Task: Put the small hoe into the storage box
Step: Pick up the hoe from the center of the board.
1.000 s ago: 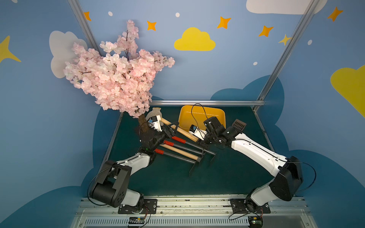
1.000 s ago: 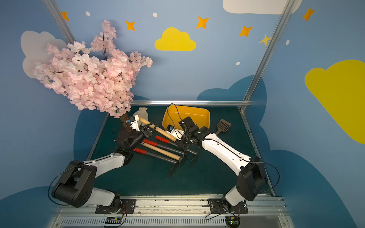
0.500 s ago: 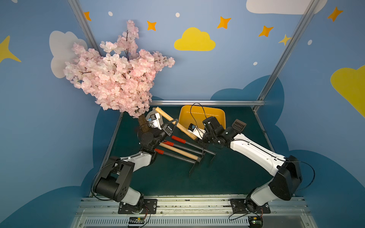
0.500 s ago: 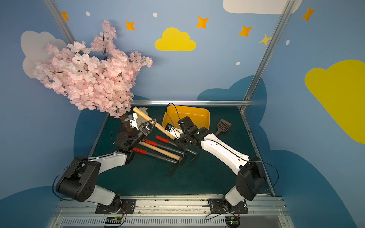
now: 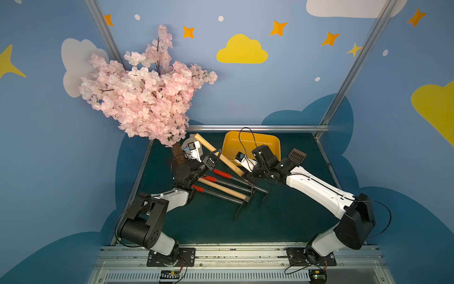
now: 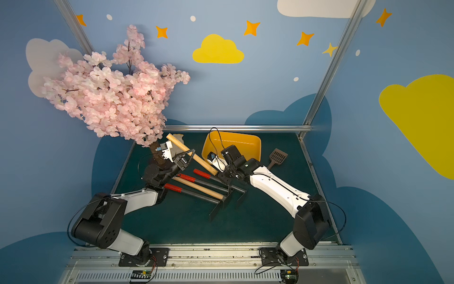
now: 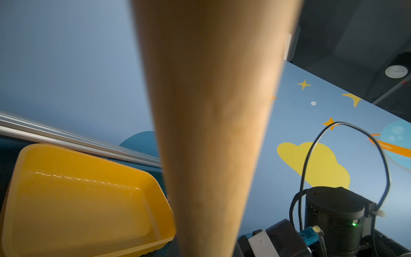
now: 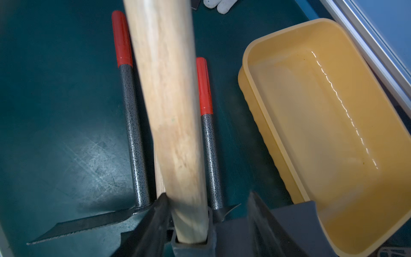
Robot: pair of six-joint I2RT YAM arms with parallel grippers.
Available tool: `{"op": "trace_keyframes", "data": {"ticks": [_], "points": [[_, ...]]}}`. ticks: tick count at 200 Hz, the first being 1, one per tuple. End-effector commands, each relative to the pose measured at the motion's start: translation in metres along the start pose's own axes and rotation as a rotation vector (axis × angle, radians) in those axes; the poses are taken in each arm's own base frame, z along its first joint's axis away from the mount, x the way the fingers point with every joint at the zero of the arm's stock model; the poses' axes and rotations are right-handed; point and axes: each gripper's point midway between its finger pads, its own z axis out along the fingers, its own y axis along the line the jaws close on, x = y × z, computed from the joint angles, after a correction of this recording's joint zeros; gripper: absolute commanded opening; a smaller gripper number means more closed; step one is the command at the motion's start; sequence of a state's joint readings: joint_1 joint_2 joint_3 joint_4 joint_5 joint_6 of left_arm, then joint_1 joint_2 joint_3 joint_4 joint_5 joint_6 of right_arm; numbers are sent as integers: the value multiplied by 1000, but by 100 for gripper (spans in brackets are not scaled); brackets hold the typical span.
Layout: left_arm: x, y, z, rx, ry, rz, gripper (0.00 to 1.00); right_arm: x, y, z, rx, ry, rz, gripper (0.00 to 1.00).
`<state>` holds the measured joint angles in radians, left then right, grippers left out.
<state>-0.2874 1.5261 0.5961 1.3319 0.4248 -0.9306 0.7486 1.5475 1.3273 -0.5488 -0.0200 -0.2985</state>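
1. The small hoe point(image 5: 228, 162) point(image 6: 204, 162) is not in the storage box. Its thick wooden handle slants above the worktop point(image 5: 282, 216), and the free end points toward the trunk of the pink blossom tree point(image 5: 147, 98).
2. The left pincer point(image 5: 213, 157) is clamped tight around that handle part-way along. In its wrist view the handle point(image 7: 211, 133) fills the middle of the picture, close and blurred.
3. The right pincer point(image 5: 248, 177) point(image 8: 208, 195) sits at the head end of the same hoe, where the handle point(image 8: 169, 100) enters a square metal socket. Its fingers point(image 8: 155, 222) straddle the handle with the jaws parted. One finger lies against the wood and the other stands off with a clear gap, so this pincer is not gripping.
4. The storage box point(image 5: 275, 140) point(image 6: 255, 142) point(image 7: 66, 200) point(image 8: 322, 133), a yellow-orange tub, stands at the far edge of the worktop by the aluminium rail. It holds nothing. Its near-left corner is just beside the hoe's handle.
5. Three red-gripped hoes point(image 5: 222, 174) point(image 8: 121, 37) with speckled metal shafts lie side by side on the worktop under the raised handle. A second wooden-handled hoe point(image 5: 221, 188) lies among them. Their blades point toward the robot's bases.
6. A dark slotted scoop point(image 5: 297, 156) point(image 6: 277, 156) lies to the right of the box, apart from it.
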Motion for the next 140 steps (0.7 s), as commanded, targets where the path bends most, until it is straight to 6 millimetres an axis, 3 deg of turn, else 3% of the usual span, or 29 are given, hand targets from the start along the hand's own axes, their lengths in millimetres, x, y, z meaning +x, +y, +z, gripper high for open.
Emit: {"op": "trace_keyframes", "data": {"ticks": [1,18,35,52,68,102,140], "points": [[-20,-33,6,131,-14,113,3,-15,-24,-32,38,-76,142,59],[-24,-46,10,189,15,161,3,-16,-43,-50,39,-116,265,60],[-28,-57,12,244,45,195,3,-13,-76,-68,35,-165,457,64],[-34,-65,13,286,68,223,3,-5,-102,-74,15,-197,611,63],[-38,-67,14,297,73,239,3,1,-110,-71,-70,-176,715,61],[-44,-68,15,302,66,255,3,-5,-83,-40,-396,-115,861,51],[-50,-70,15,303,55,277,3,-11,-47,2,-565,-50,913,46]]}}
